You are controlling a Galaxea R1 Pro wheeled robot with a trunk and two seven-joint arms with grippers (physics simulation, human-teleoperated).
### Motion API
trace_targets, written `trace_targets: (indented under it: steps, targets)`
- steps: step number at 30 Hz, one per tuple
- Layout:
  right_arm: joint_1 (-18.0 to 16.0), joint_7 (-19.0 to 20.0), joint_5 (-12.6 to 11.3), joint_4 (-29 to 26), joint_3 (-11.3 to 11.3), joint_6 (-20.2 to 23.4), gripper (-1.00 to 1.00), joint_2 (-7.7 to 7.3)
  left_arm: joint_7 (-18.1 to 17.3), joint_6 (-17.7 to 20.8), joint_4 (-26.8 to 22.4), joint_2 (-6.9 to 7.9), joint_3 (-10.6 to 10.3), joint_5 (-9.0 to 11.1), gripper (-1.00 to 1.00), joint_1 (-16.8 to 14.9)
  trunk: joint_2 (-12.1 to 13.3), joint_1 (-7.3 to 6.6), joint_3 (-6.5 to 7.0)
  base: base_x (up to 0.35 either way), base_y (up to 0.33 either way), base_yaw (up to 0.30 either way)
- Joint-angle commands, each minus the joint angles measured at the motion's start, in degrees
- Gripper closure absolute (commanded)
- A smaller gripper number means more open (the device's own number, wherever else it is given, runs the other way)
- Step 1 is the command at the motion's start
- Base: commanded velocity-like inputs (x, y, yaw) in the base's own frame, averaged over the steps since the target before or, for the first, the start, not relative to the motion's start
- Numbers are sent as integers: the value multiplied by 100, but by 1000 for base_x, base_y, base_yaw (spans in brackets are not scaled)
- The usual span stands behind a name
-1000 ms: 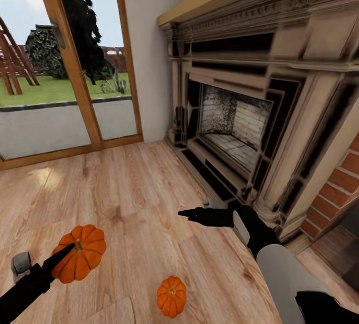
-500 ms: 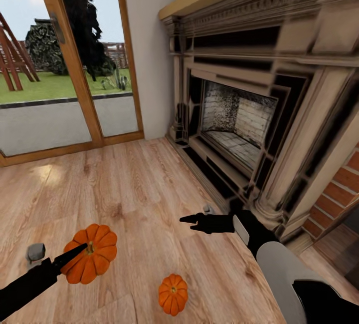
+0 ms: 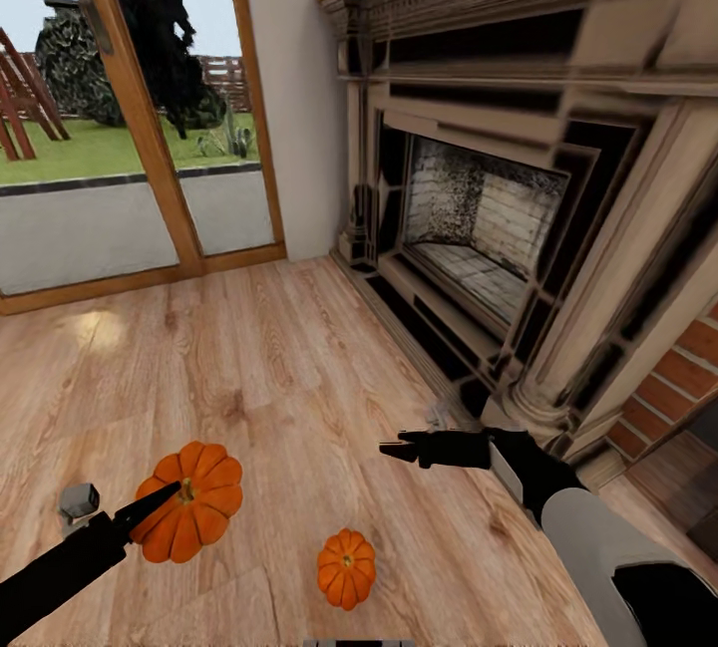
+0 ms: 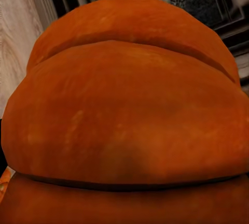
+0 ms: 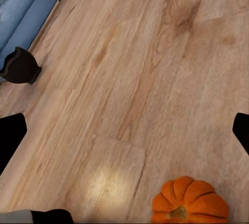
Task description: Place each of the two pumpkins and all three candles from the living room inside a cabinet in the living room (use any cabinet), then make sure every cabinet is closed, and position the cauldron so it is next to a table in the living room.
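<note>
A big-looking orange pumpkin (image 3: 194, 517) hangs just above the wooden floor at the lower left, with my left gripper (image 3: 160, 507) shut on it. Seen from the left wrist, that pumpkin (image 4: 124, 120) sits right against the camera. A second, smaller pumpkin (image 3: 346, 568) rests on the floor between my arms, and it also appears below the right wrist (image 5: 189, 202). My right gripper (image 3: 401, 450) hovers open over the floor in front of the fireplace, its fingers (image 5: 10, 137) spread wide with nothing between them. The black cauldron (image 5: 19, 66) stands on the floor beside a blue cushioned seat.
A large stone-and-brick fireplace (image 3: 519, 228) fills the right side, its hearth edge close to my right arm. A glass door with a wooden frame (image 3: 130, 129) lies ahead on the left. The blue seat (image 5: 21, 6) borders the floor near the cauldron.
The whole head view has shifted, so the camera moved. My left gripper still holds the pumpkin, a little further right in the picture. The right gripper sits slightly further right and lower.
</note>
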Motion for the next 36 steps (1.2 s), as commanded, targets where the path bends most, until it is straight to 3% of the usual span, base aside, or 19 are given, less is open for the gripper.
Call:
trace_targets:
  steps: [1,11,13,15,18,22,26,29,30,36]
  targets:
    - [-10,34,-56,-2,56,52,-100,-11,-18,38,-1,-2,6,21,100,-3,-4,1,-28,0,0,0]
    - [-49,249,-43,-31,327,201,-100,40,-34,38,-58,-6,9,126,100,-3,-17,27,-249,0,0,0]
    - [-50,260,-43,-34,353,223,-100,46,-42,38,-63,3,-8,459,100,0,-20,32,-293,0,0,0]
    - [-56,267,-44,-39,362,328,-100,48,-30,38,-63,40,-43,978,100,21,-22,37,-338,0,0,0]
    - [-58,276,-49,-54,359,631,-100,50,-7,38,-51,60,-60,1244,100,30,-26,45,-404,0,0,0]
    - [-65,279,-58,-72,351,812,-100,38,36,38,-34,68,-62,1313,100,33,-32,55,-493,0,0,0]
    - [-106,202,-91,-74,317,1040,-100,34,95,38,-22,82,-33,1216,100,39,-37,65,-581,0,0,0]
    - [-261,75,-117,-86,285,1819,-100,8,114,38,-20,85,-24,1189,100,40,-41,73,-648,0,0,0]
    - [-278,69,-120,-94,280,1898,-100,5,116,38,-21,86,-26,1186,100,40,-42,76,-670,0,0,0]
    - [-351,122,-194,-153,229,1449,-100,-82,132,38,-5,87,-43,1173,100,40,-50,91,-803,0,0,0]
